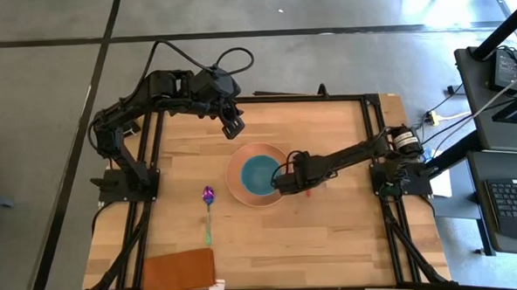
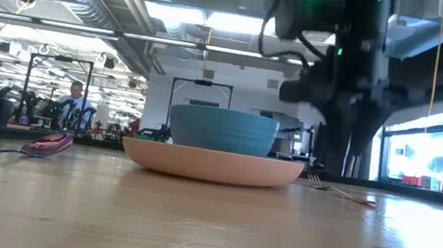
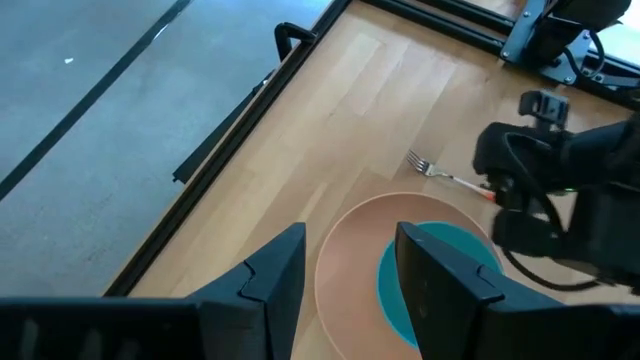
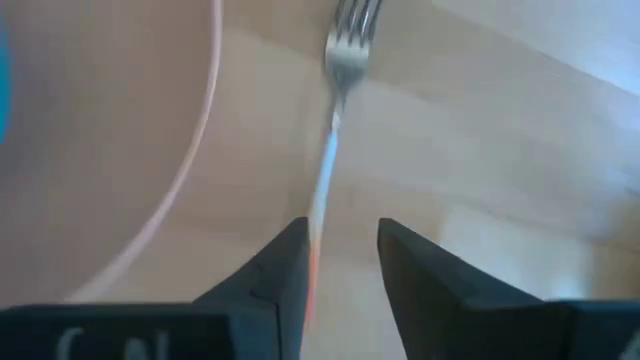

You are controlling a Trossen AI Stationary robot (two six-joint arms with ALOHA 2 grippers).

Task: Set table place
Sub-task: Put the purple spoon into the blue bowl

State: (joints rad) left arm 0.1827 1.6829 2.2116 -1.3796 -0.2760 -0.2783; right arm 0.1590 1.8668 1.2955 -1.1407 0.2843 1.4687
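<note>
A salmon-orange plate (image 1: 236, 185) lies mid-table with a teal bowl (image 1: 260, 174) standing in it. The orange-handled fork (image 4: 335, 130) lies flat on the table right of the plate, tines toward the far edge. My right gripper (image 4: 340, 230) is open and low at the plate's right rim, its fingers on either side of the fork's handle. The spoon (image 1: 208, 196), with a purple head and teal handle, lies flat left of the plate. My left gripper (image 1: 232, 129) is open and empty, above the table beyond the plate's far side. My right gripper's fingers stand on either side of the fork's orange handle (image 4: 313, 268), which runs close along one finger (image 4: 285, 265). Whether they touch it, I cannot tell. The fork lies flat on the table (image 2: 340, 190).
A flat brown-orange mat (image 1: 178, 271) lies at the table's near left corner. Bare wood (image 1: 332, 238) lies near and right of the plate. A black rail frame (image 1: 376, 140) edges the table. People and equipment show in the room beyond.
</note>
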